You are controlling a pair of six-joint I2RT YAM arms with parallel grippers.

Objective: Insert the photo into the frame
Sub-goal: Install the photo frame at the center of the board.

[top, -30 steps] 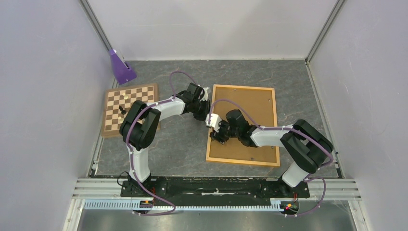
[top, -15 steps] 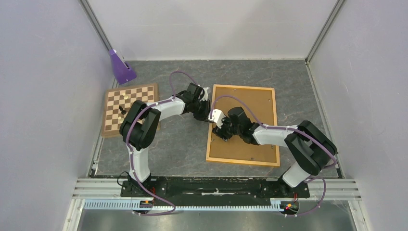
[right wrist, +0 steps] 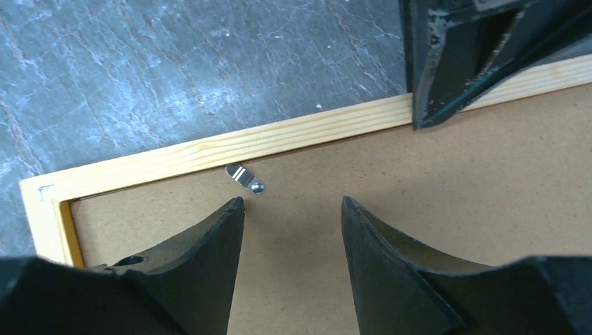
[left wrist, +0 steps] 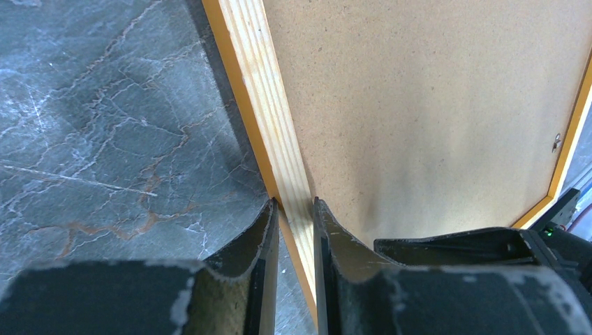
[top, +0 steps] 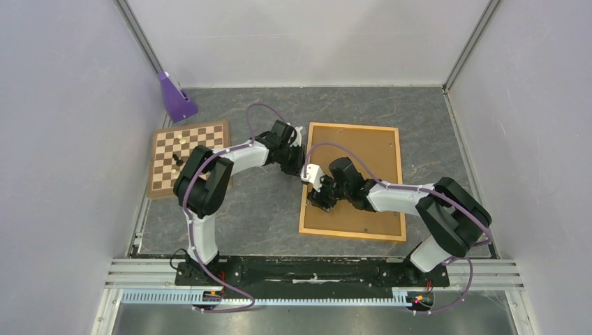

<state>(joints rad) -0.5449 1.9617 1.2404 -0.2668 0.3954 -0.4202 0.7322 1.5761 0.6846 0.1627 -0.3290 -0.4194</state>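
My left pincer clamps the frame; the open, empty right pincer must reach the clip at 11 o'clock.

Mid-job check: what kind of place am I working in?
Probably a lab robot cell: plain white panels box in a grey stone-look table, with an aluminium rail along its near edge.

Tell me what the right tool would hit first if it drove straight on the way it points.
The right tool would probably meet the frame's brown back board first, just short of the small metal clip; the wooden rail lies beyond. Depth is unclear.
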